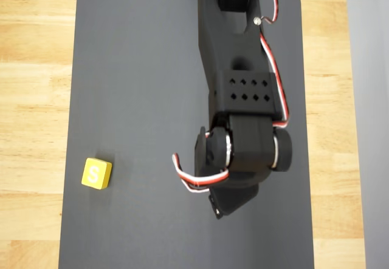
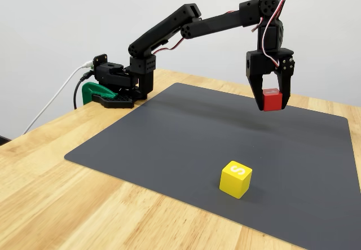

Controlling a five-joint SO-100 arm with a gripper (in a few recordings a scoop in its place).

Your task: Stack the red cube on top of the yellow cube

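Observation:
The yellow cube (image 1: 96, 173) (image 2: 236, 179) with a white "S" on top rests on the dark grey mat (image 1: 140, 87) (image 2: 186, 137). In the fixed view the red cube (image 2: 272, 99) hangs well above the mat, with my black gripper (image 2: 272, 103) shut on it between the two fingers. It is up and to the right of the yellow cube there. From overhead, the arm's wrist (image 1: 243, 153) hides the red cube and the fingertips; it sits far to the right of the yellow cube.
The mat lies on a wooden table (image 1: 33, 99) (image 2: 67, 205). The arm's base (image 2: 115, 86) with a green clamp and cables stands at the table's far left edge in the fixed view.

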